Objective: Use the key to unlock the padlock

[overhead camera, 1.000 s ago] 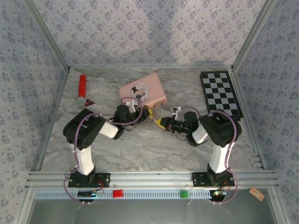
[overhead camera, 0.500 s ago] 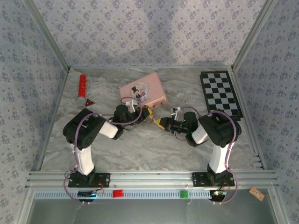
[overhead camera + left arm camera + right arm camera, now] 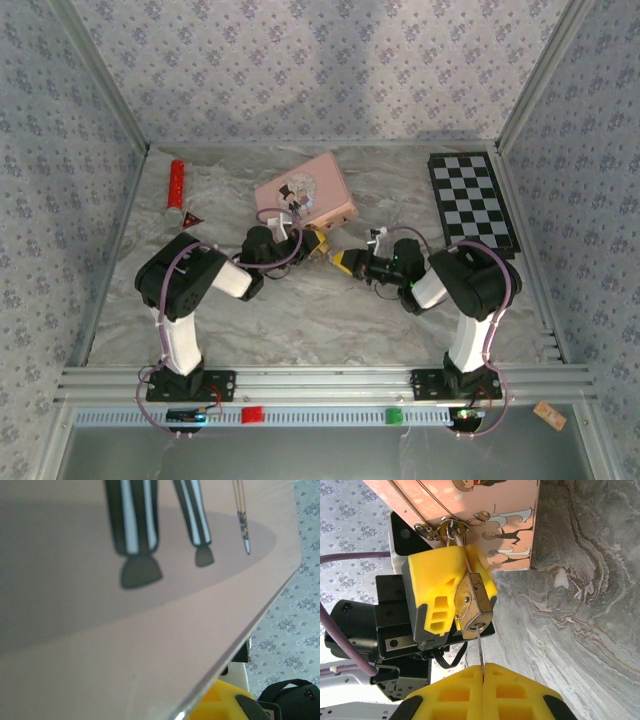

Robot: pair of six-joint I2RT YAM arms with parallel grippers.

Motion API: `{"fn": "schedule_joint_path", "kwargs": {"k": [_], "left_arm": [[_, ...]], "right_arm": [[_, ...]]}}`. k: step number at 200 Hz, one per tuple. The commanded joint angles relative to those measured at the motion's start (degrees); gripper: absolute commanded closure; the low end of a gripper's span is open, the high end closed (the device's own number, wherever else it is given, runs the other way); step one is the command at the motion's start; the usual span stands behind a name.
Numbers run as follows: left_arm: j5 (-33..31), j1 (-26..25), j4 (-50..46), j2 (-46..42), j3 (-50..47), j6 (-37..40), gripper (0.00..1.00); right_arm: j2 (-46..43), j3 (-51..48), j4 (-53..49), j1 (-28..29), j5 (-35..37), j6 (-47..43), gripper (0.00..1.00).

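The small brass padlock hangs by its thin shackle from the hasp of the pink tin. My left gripper is shut on the padlock's body, its yellow fingers on either side. My right gripper is shut on the key, whose thin blade runs straight into the keyhole on the padlock's underside. From above, the two grippers meet tip to tip just in front of the pink tin. In the left wrist view the pink tin's lid looms close, with a yellow finger below its edge.
A black-and-white checkerboard lies at the back right. A red cylinder and a small dark red piece lie at the back left. Patterned walls close in the marble table on three sides.
The pink tin has shifted and tilted slightly behind the left gripper. Both grippers stay almost where they were, still joined at the padlock.
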Motion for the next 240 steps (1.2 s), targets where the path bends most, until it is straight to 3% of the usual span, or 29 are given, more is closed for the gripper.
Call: {"fn": "schedule_joint_path", "kwargs": {"k": [1,82,150,240], "left_arm": [[6.74,-2.21,3.05,0.27,-1.29,-4.0,0.96],[4.83,-2.41,9.01,0.04,-2.27,-7.1,0.96],[0.59,-2.48,7.99,-0.93,-2.47,-7.86,0.96],[-8.51,-2.24,5.73,-3.88,-6.3,-7.64,0.97]], "right_arm": [[-2.55,0.79,3.31,-1.61,2.05,1.13,1.0],[-2.64,2.02,3.31,-0.96,1.83,2.84,1.0],[-2.16,0.33,3.38,0.69,4.53,1.15,1.0],[-5.53,-4.43,3.38,3.43,15.0,-1.3,1.0]]}}
